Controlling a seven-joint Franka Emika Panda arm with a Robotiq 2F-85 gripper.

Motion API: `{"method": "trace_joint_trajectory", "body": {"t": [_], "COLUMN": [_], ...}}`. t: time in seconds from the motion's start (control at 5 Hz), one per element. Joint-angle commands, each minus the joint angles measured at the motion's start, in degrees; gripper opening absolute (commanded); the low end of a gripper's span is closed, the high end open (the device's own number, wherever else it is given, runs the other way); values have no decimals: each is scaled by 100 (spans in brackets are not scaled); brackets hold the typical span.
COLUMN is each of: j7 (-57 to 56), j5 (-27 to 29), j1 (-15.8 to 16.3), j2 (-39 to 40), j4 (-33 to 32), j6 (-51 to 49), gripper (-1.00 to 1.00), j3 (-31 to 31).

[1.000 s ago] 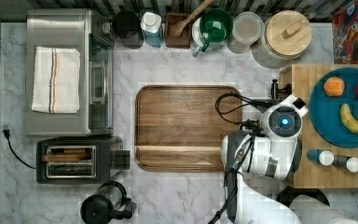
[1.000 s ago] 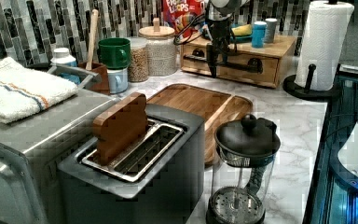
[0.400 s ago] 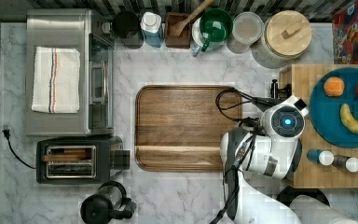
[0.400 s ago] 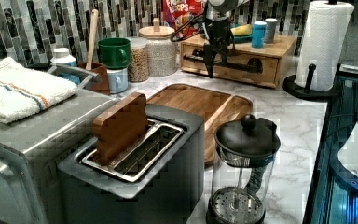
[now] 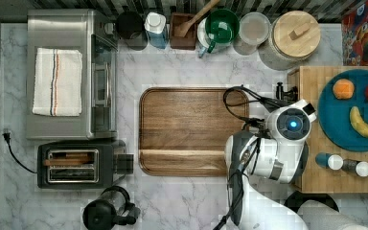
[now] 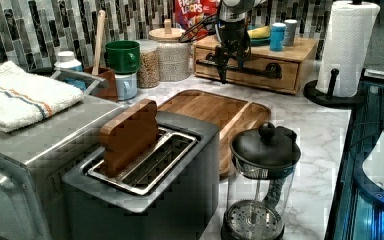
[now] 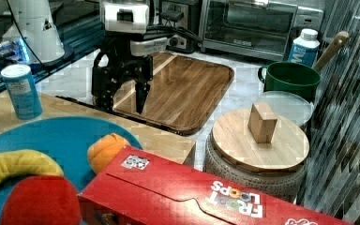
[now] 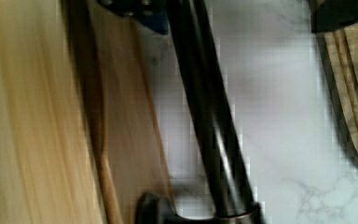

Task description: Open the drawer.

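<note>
- The drawer sat shut in the light wood box at the far end of the counter.
- Its long black bar handle ran sideways across the front.
- The gripper hung open over the bar, one finger on each side.
- It looked ready to close and pull toward the brown tray.

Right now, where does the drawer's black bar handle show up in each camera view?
Top view: mostly under the arm, by the butcher-block edge.
Left view: black bar handle across the drawer front, gripper at it.
Right view: hidden.
Wrist view: diagonal dark bar.
Shared landmark: brown tray.
</note>
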Motion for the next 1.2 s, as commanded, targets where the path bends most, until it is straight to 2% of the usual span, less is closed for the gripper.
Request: {"method": "trace_joint_trajectory", "body": {"t": [0.2,0.6,0.8,1.2], "j7": [1818,2021,2253,2272], "j5": [-64,-102,-359,-387], "j1": [1505,1383,1285,1217], "j2": [211,50,-112,-109], "j4": [-109,-34,-235,-234], "j6": [33,-597,-363,-368], "gripper": [100,100,100,100], "j3": [1482,1690,1714,1781]}}
